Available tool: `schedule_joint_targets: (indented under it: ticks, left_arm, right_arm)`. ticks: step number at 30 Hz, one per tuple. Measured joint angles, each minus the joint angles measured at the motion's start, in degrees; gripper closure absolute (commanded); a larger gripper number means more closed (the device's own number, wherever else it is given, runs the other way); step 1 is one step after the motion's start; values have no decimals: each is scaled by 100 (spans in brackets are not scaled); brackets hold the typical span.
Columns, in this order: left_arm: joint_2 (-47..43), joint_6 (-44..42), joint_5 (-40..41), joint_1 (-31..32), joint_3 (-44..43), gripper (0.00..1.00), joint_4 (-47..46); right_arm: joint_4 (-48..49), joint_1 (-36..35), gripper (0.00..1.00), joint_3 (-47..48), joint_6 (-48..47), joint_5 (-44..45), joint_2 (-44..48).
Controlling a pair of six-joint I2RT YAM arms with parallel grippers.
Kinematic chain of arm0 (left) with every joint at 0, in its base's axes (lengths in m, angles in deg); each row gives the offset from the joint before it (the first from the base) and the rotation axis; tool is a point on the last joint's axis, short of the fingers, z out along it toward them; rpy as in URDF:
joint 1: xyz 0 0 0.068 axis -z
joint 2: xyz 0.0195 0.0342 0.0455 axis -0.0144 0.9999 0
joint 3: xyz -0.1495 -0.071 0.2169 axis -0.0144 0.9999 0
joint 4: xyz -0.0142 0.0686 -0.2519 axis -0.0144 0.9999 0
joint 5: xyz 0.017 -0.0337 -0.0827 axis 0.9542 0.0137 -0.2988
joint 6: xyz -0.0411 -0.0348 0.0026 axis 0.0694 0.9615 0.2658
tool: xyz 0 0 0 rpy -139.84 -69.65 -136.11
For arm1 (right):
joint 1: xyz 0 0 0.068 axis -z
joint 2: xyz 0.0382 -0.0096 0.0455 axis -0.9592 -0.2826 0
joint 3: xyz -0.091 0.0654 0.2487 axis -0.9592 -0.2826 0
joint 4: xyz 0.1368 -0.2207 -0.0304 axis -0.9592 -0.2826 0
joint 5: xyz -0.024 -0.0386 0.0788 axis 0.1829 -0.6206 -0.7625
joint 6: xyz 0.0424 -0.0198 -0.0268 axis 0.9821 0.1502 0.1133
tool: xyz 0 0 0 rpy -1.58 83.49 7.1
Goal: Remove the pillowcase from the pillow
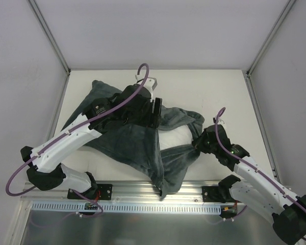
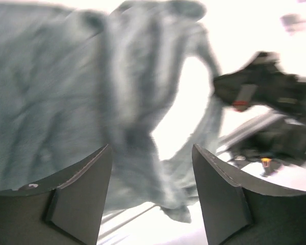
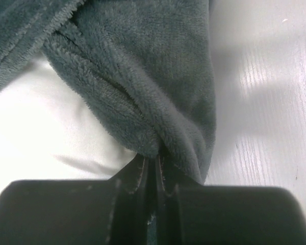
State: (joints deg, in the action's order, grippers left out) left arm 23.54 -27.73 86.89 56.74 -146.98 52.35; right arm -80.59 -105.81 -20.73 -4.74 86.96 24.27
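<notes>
One dark grey-teal plush fabric pillowcase (image 1: 127,145). One plump white pillow (image 1: 174,139). Two white-and-black jointed robot arms: left arm (image 1: 66,139), right arm (image 1: 257,178). Two thin purple cables: left cable (image 1: 123,101), right cable (image 1: 217,138). One white tabletop (image 1: 219,92).

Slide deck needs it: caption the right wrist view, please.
Right tool pinches a fold of the grey plush pillowcase lying over the white pillow.

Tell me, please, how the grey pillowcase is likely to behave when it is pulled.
Probably floppy: the pillowcase lies in folds and bunches where the right gripper pinches it. Its plush pile likely grips rather than slips. It may drag on the pillow.
</notes>
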Motion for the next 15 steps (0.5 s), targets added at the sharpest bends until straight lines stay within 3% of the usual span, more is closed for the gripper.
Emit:
schedule_joint_targets:
  ticks: [6,15]
  left_arm:
    - [723,-175,247,981,-1318,41,-44]
    - [2509,9,-278,1154,-1681,43,2]
  right_arm:
    - [-85,0,99,70,4,-2,2]
    - [-345,-4,99,76,17,22,549]
